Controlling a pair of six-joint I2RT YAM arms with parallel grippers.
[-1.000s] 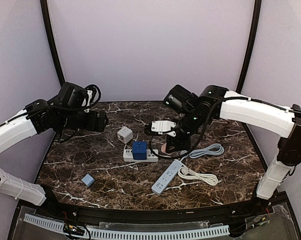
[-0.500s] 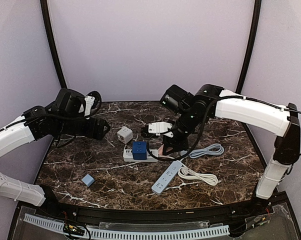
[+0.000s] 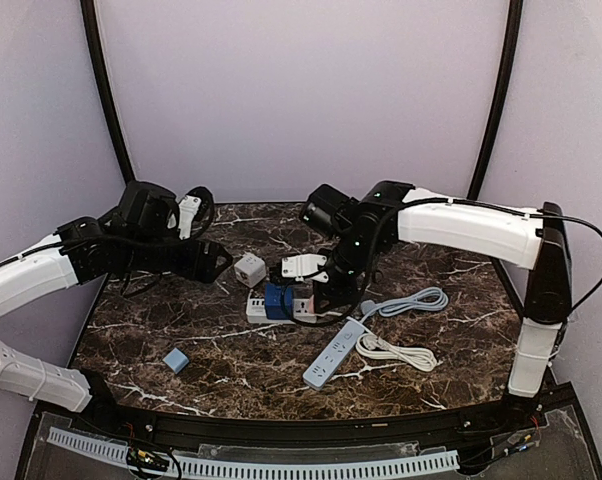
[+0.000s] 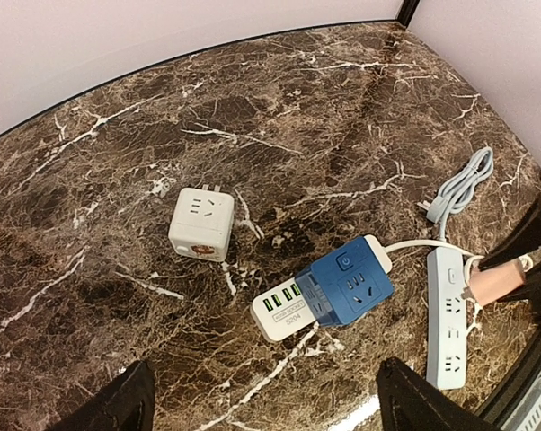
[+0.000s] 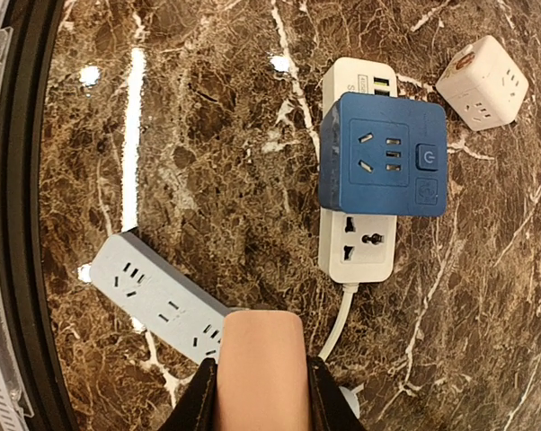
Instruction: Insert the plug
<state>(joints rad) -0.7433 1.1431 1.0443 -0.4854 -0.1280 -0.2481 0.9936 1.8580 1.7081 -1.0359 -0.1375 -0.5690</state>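
My right gripper (image 3: 311, 298) is shut on a peach-pink plug block (image 5: 261, 366), held above the table beside the white power strip (image 5: 358, 248). A blue cube adapter (image 5: 383, 154) sits plugged on that strip; one free socket of the strip shows between the cube and the cord. In the left wrist view the blue cube (image 4: 347, 285) lies on the strip (image 4: 287, 312), with the pink block (image 4: 497, 284) at the right edge. My left gripper (image 4: 270, 413) is open and empty, hovering left of the strip in the top view (image 3: 216, 258).
A white cube adapter (image 3: 248, 269) stands behind the strip. A grey-blue power strip (image 3: 334, 354) lies in front with a white cord (image 3: 396, 350) beside it. A coiled grey cable (image 3: 416, 299) lies to the right. A small blue block (image 3: 176, 360) sits front left.
My right arm has moved left and down with the pink block, from right of the strip to close beside the blue cube. My left arm has shifted slightly right.
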